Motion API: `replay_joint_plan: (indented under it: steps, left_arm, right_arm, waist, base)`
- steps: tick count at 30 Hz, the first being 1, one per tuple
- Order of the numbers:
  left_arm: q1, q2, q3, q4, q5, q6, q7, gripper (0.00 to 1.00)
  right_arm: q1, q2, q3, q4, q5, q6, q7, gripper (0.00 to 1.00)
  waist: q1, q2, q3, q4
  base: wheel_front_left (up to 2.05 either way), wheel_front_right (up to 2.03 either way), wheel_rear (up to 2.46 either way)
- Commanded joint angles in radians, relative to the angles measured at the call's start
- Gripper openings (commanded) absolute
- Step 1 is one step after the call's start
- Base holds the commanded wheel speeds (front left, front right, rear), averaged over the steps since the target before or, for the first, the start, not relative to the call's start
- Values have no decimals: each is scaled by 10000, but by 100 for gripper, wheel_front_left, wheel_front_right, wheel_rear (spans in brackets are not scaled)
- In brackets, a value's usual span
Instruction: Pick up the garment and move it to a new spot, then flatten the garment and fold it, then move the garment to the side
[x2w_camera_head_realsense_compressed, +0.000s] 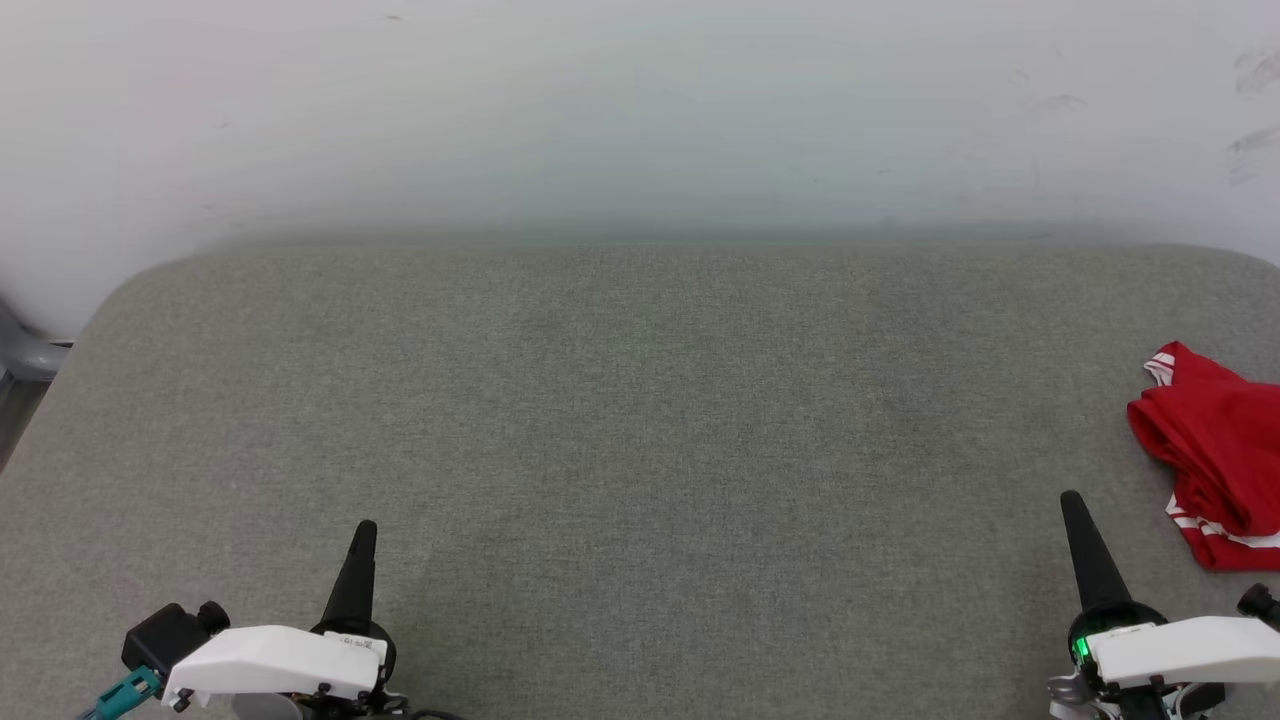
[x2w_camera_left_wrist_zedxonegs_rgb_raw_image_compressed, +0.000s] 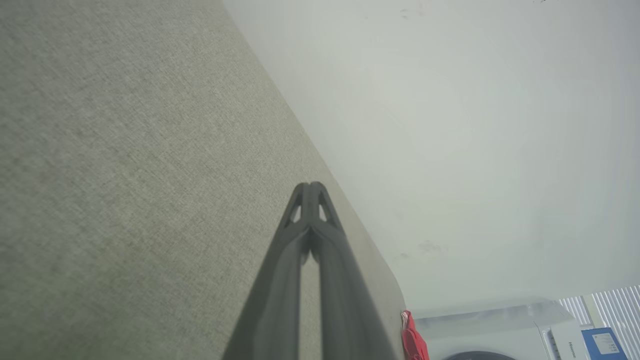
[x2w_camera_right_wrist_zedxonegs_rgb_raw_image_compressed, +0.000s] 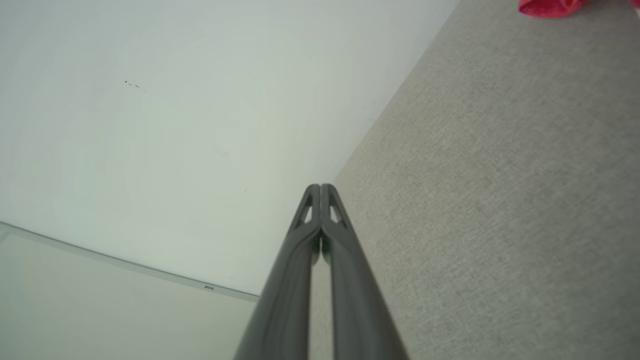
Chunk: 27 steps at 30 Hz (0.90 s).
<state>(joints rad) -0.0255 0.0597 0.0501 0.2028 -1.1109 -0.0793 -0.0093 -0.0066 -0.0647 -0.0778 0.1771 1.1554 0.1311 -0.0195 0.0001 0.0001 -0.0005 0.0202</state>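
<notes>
Garment (x2w_camera_head_realsense_compressed: 1215, 455) crumpled, unheld, at right edge of grey table (x2w_camera_head_realsense_compressed: 640, 420) | left gripper (x2w_camera_head_realsense_compressed: 365, 530), right gripper (x2w_camera_head_realsense_compressed: 1072, 500): fingers pressed together, empty, parked at near edge | you'd reach with right, it's nearest.

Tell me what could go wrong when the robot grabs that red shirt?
The red jersey lies bunched near the right end of the grey table; a nudge might push it off. The right gripper is shut; unless it opens, it may only shove the cloth. A pinch could catch several layers.
</notes>
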Motion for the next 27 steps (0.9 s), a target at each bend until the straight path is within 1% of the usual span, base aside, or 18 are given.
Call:
replay_joint_plan:
  steps: [1, 27]
  left_arm:
    - [-203, 14, 76, -23, -247, -82, 73, 0]
    - [-586, -42, 392, 222, -2835, -333, 706, 0]
  right_arm:
    - [-283, -79, -14, -29, 243, -3, 40, 0]
    - [-696, -51, -91, 359, 2690, -3, 671, 0]
  waist:
    - [0, -1, 1, -3]
    - [-1, -1, 18, -99]
  base:
    - [0, 0, 0]
    - [0, 0, 0]
